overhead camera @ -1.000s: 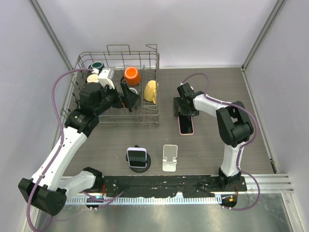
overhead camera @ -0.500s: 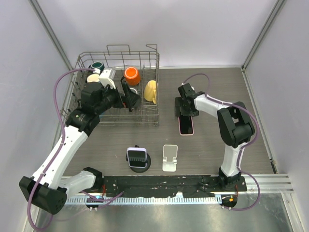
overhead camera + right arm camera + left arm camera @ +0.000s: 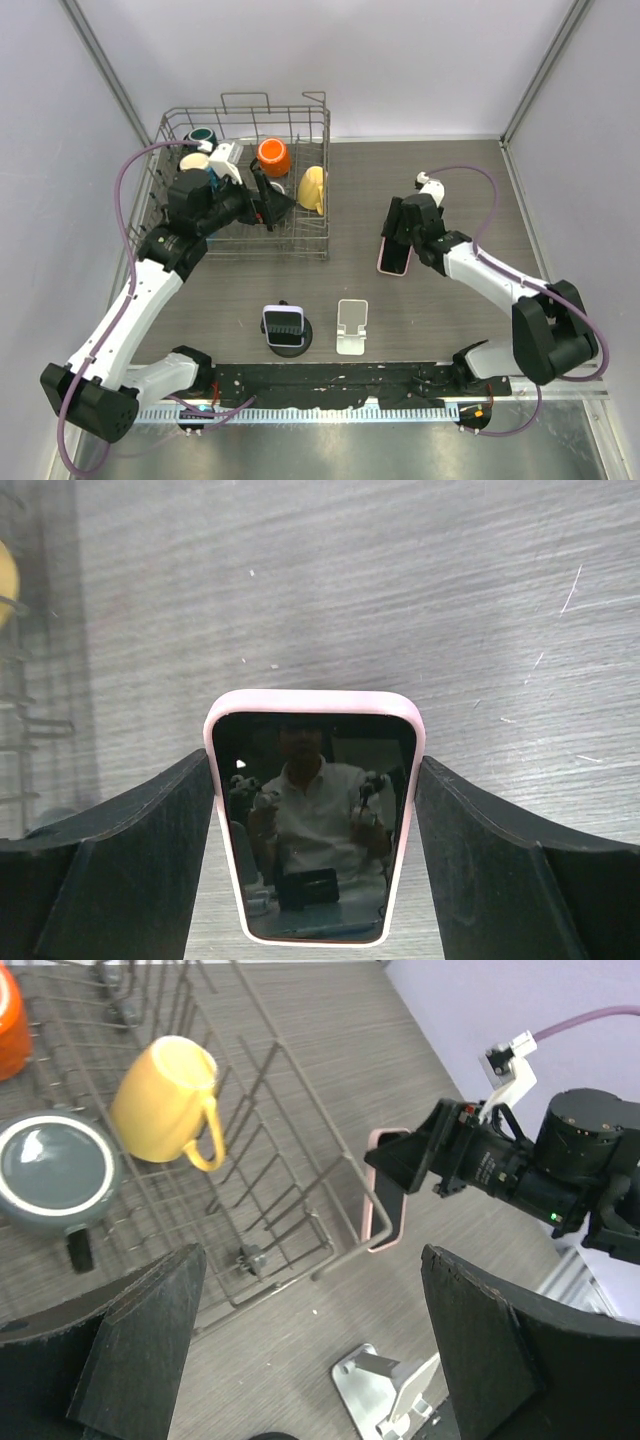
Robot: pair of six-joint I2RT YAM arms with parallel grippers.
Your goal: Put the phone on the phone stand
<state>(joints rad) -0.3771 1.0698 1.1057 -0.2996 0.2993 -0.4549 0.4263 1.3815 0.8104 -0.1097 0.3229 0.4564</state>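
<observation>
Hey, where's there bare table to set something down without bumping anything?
Bare table lies at the far right, behind the right gripper and its phone. Another strip runs between the rack and the white stand. The far left is crowded: rack, mugs, left gripper above.

- Phone (image 3: 315, 830): a slim slab in a pink case, its dark glossy screen mirroring the room. It is clamped by its long edges in the right gripper (image 3: 315, 770), with the screen facing the wrist camera. Seen from above, it hangs tilted over the right middle of the counter (image 3: 450, 190).
- Stand (image 3: 351, 327): white, a flat foot with a back plate leaning up from it. It sits upright near the counter's near edge, well apart from the phone.
</observation>
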